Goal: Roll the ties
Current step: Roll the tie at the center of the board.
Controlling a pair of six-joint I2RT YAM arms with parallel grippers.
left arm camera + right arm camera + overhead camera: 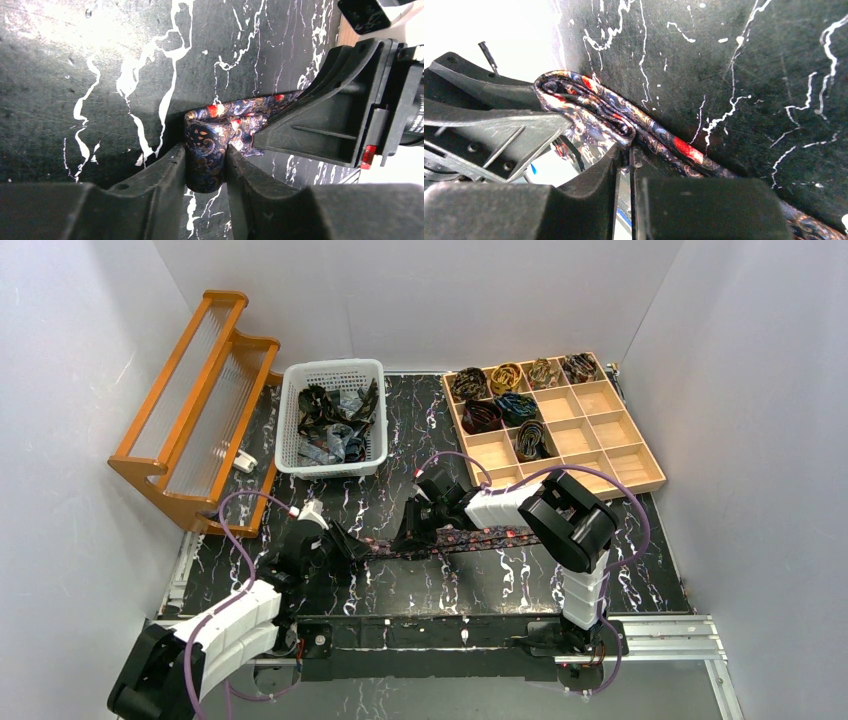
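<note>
Top external view: at the back, left of centre, the white basket [296,430] holds loose ties [335,420] not yet rolled. On the marbled table [500,580], the left gripper [345,543] pinches the folded end of one paisley tie [485,537], its jaws narrow and pressed on the fabric. Just beside it, the right gripper [418,528] clamps nearly closed on the same fold (the first turn of a roll, I judge). Finished coils [503,377] sit in the wooden tray [625,455] at right. The next move calls for turning that fold over along the strip while keeping it tight

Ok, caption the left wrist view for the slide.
Left end effector pinches the folded end of a paisley tie on the marbled table.
</note>
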